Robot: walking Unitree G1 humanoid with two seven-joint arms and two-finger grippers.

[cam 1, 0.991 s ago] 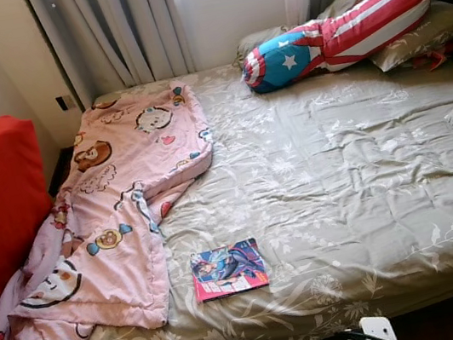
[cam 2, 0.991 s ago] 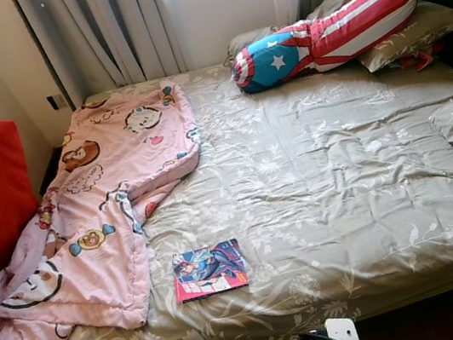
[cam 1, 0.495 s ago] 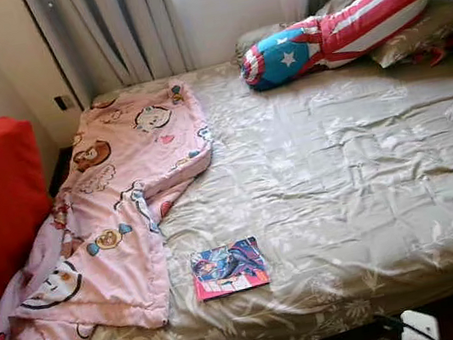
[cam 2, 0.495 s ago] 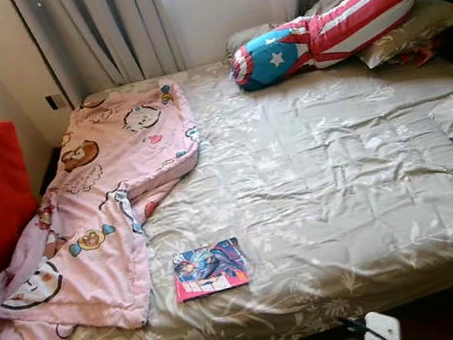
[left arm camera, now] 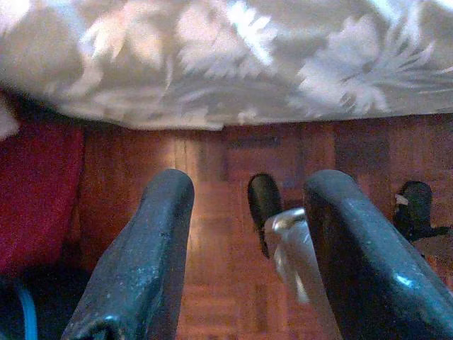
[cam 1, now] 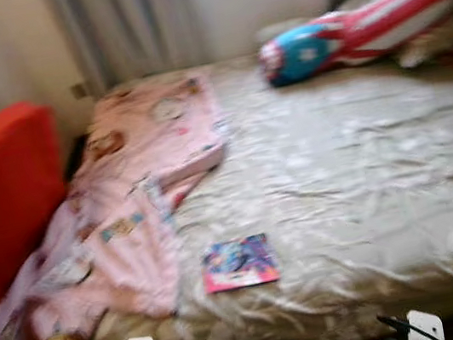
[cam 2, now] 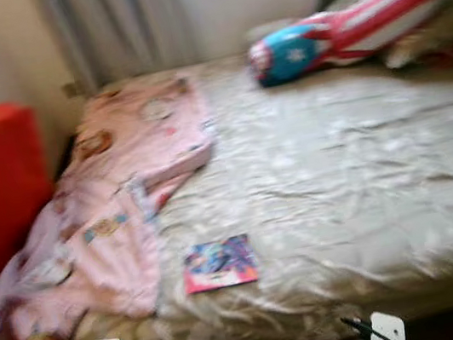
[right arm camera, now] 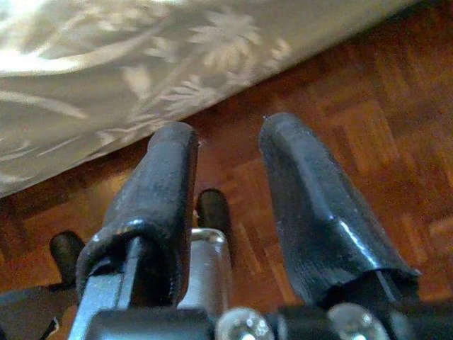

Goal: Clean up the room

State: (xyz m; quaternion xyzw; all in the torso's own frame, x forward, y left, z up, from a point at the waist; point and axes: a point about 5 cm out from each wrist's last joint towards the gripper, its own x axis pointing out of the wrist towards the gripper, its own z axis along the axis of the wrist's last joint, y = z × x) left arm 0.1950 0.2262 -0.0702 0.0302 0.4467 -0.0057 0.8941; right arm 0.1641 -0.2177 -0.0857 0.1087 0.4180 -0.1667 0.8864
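Near the front edge of the bed (cam 1: 357, 175), toward its left corner, I see a comic book (cam 1: 239, 263) lying flat on the grey floral cover, just beside the hem of a pink cartoon blanket (cam 1: 138, 184) that runs down the left side and spills over the corner toward the floor. At the far right corner a star-and-stripes bolster (cam 1: 359, 24) lies across the pillows (cam 2: 424, 31). A red chair (cam 1: 1, 188) stands close against the left side of the bed.

Both head views are smeared, so I am judging positions loosely. My left gripper (left arm camera: 248, 241) hangs low over the wood floor (left arm camera: 212, 184) with its fingers apart and nothing between them; my right gripper (right arm camera: 226, 191) is the same, spread and empty, with the hanging edge of the bed cover just ahead of it.

I take the comic book as the nearest thing to tidy, with the blanket after it. The risk I see is reaching while the picture is this blurred: I could misjudge the book's edge and pinch the cover or the blanket hem along with it, dragging cloth instead of lifting the book. A thin flat book on soft bedding may also slide away from the fingers. The trailing blanket near the floor could snag my legs if I step left.
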